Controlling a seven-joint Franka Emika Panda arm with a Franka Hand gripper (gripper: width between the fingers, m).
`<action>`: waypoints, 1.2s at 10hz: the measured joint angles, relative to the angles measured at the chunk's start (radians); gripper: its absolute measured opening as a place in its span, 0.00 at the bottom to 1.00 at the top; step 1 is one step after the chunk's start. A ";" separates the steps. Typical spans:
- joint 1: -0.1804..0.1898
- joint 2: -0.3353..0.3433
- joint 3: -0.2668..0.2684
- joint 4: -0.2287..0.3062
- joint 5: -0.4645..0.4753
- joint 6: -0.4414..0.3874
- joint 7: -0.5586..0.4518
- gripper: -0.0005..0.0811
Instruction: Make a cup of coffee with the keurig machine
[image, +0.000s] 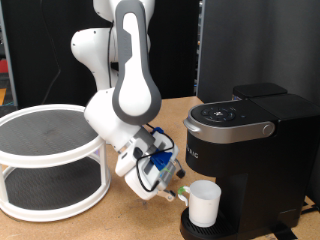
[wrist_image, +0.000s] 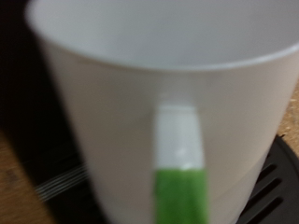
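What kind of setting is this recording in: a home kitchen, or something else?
Probably a lab bench, not a kitchen: a wooden table with black panels behind, holding a coffee machine, a cup on its tray, and a white two-tier round rack.

Little I can read here: the keurig machine (image: 240, 135) shows only partly legible lettering, and the cup (wrist_image: 163, 103) is plain white and green.

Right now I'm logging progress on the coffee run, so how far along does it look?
Done: the cup stands on the drip tray of the keurig machine, under its head. In hand: the pincer sits right at the cup's handle, which fills the wrist view; whether it grips is unclear. Left: the machine's lid looks closed, and no pouring coffee is visible, so brewing does not appear to have started.
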 joint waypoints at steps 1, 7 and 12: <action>-0.011 -0.035 -0.007 -0.028 -0.062 -0.014 0.043 0.96; -0.078 -0.260 -0.070 -0.162 -0.366 -0.118 0.253 1.00; -0.108 -0.308 -0.111 -0.162 -0.480 -0.297 0.329 1.00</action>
